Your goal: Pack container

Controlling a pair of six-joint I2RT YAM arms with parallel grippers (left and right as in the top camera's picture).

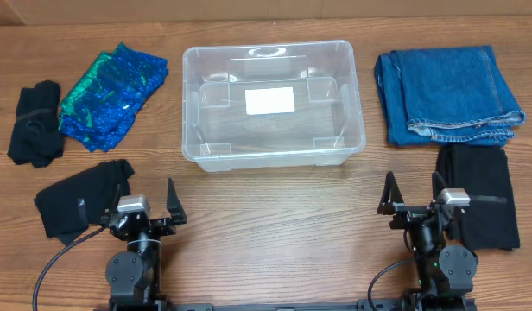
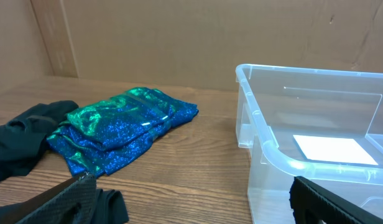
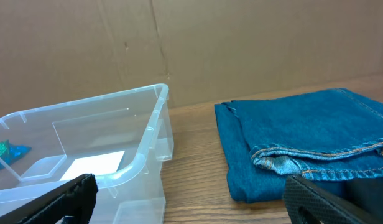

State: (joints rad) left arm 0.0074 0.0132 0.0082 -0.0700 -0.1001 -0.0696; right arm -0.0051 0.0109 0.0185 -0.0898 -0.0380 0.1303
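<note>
- Spread wide, gripping nothing: left gripper (image 1: 147,207), right gripper (image 1: 414,200).
- Ahead, between the 2 pairs of fingers (image 1: 389,197): container (image 1: 186,95), nothing inside.
- Ahead-right of right fingers: folded jeans (image 1: 447,91).
- Likely step: first pick, not yet started.
- Next, probably: reach over jeans, pinch a folded edge, lift clear of rim.

Black left gripper (image 1: 142,206), black right gripper (image 1: 414,197), silver wrist blocks (image 1: 454,197), black cables (image 1: 54,259)

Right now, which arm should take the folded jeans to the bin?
Right. The jeans lie right of the container, straight ahead of the open right gripper; the left gripper sits on the container's far side from them.
</note>
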